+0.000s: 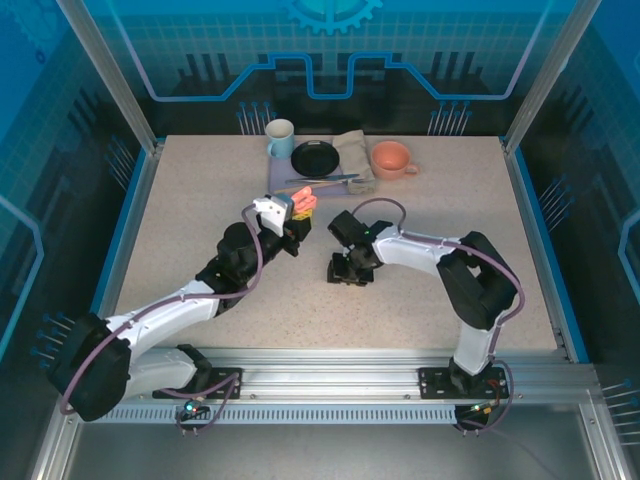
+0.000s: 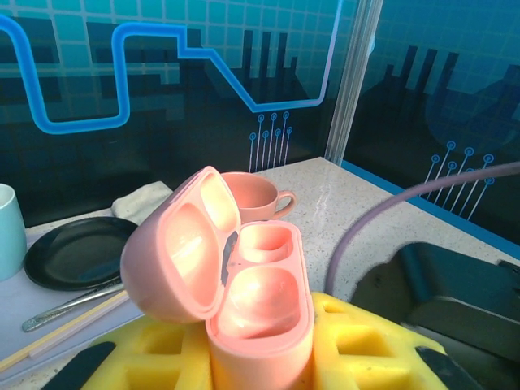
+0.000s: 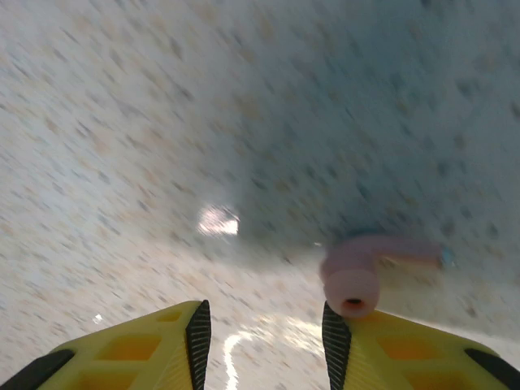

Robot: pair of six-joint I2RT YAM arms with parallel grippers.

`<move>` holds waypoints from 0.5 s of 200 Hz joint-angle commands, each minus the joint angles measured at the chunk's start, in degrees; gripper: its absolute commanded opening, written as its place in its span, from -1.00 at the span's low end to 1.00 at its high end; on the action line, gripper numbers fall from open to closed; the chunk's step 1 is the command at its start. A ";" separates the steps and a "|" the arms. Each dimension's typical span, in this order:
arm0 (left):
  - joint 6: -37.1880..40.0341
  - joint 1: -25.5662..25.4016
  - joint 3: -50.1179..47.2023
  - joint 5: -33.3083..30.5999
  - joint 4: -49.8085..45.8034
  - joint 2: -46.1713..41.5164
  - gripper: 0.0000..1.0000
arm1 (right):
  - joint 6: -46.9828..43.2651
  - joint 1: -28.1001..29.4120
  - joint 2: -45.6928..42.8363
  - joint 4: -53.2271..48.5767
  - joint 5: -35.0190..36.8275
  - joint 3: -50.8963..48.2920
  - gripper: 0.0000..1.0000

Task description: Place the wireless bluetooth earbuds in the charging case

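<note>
Here the open pink charging case point(image 2: 260, 309) is clamped by the left gripper point(image 1: 295, 215), while the pink earbud point(image 3: 353, 280), seemingly just outside the part-open jaws of the right gripper point(image 3: 262, 329), risks being nudged away.

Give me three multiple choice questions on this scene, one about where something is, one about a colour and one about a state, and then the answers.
1. Where does the pink earbud lie?
A) inside the blue mug
B) on the table, just ahead of one of the fingers of the right gripper
C) on the black plate

2. What colour is the charging case held in the left gripper?
A) lilac
B) white
C) salmon pink

3. How does the case's lid stand?
A) swung open
B) snapped shut
C) taken off

Answers:
1 B: the right wrist view shows it on the speckled surface at a fingertip, outside the gap.
2 C: the whole shell is salmon pink.
3 A: the lid leans back on its hinge, and both wells are bare.
</note>
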 commanded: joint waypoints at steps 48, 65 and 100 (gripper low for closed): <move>0.83 0.68 -0.73 -1.27 0.96 -1.92 -1.00 | -5.26 -3.74 4.07 -6.22 3.94 17.35 -0.13; 0.44 0.66 -0.92 -1.14 1.24 -1.92 -1.00 | -6.88 -4.82 4.32 -6.48 4.64 16.40 -0.11; 0.25 0.82 -1.28 -1.14 1.66 -1.85 -1.00 | -6.51 -5.55 4.39 -6.94 4.88 12.15 -0.07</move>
